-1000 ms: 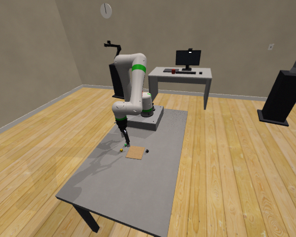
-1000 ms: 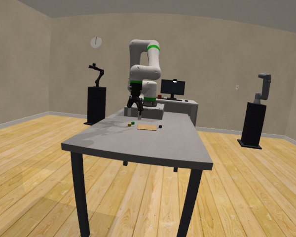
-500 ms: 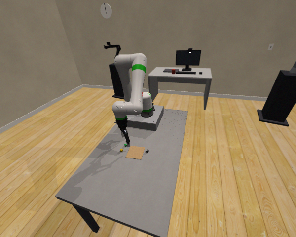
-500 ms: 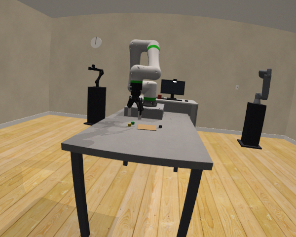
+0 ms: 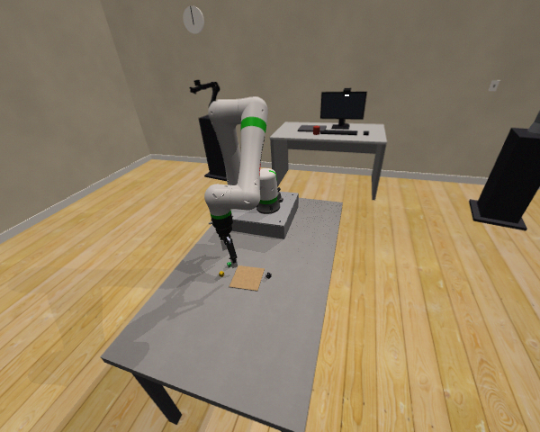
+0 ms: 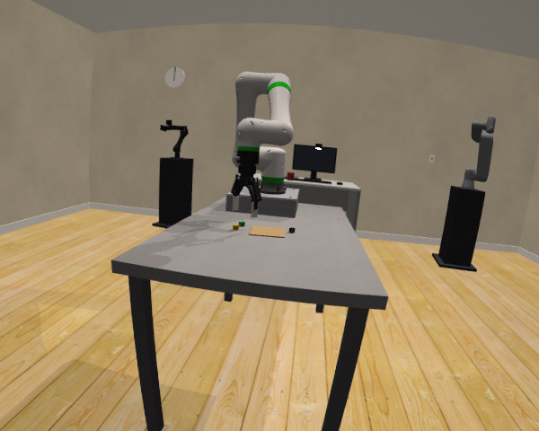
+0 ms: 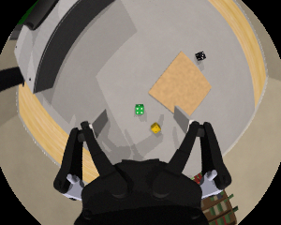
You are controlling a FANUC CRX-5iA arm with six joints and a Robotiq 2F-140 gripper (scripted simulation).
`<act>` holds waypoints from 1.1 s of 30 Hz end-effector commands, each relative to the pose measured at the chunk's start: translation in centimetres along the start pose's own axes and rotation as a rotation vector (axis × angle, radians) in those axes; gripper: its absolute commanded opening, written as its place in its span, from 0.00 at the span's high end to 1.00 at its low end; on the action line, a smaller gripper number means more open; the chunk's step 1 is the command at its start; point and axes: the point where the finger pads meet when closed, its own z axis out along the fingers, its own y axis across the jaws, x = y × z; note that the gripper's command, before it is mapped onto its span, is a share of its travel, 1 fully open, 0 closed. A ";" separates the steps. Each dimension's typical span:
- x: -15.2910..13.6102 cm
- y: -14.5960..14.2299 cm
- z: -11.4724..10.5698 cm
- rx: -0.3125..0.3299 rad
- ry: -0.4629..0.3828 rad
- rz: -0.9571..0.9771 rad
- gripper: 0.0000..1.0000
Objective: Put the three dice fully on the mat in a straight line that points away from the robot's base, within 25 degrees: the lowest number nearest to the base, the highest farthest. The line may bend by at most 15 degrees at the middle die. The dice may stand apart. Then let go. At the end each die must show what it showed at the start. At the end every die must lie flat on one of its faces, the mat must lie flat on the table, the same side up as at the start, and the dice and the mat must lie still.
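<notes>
1. On the grey desk (image 5: 242, 348) (image 6: 260, 264) (image 7: 122, 77), a square tan mat (image 5: 247, 278) (image 6: 267, 231) (image 7: 180, 85) lies flat; none of the three dice is on it
2. Just beside one edge of the mat, on its right in the top and exterior views, sits the black die (image 5: 268, 274) (image 6: 291, 230) (image 7: 200, 55); its pips are pale
3. Across the mat, on its left in those views, lie the green die (image 5: 229, 264) (image 6: 242, 224) (image 7: 140, 109) and the yellow die (image 5: 221, 274) (image 6: 235, 227) (image 7: 155, 127); they are near each other but apart, both off the mat, with the green one closer to the robot's base (the pips are too small for me to read surely)
4. Over the desk, on the base side of those two, hangs the pincer (image 5: 228, 253) (image 6: 244, 207) (image 7: 140, 112), spread wide with nothing between its fingers; in the wrist view the green and yellow dice show in the gap between the pads, though well beneath them
5. Behind it, the white arm (image 5: 251, 153) (image 6: 279, 106) with green bands rises from a grey block (image 5: 261, 228) (image 6: 278, 207) on the desk; farther back stands a white bench (image 5: 307, 138) (image 6: 353, 186) bearing a monitor (image 5: 343, 105) (image 6: 314, 158) and a red mug (image 5: 316, 130) (image 6: 290, 175)
</notes>
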 end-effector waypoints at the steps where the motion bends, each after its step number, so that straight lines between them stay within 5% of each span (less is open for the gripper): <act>1: 0.0 0.0 0.0 0.000 0.000 0.000 0.00; 18: 0.4 0.4 0.0 0.000 0.000 0.000 0.00; 33: 5.1 6.0 0.0 0.000 0.000 0.000 0.00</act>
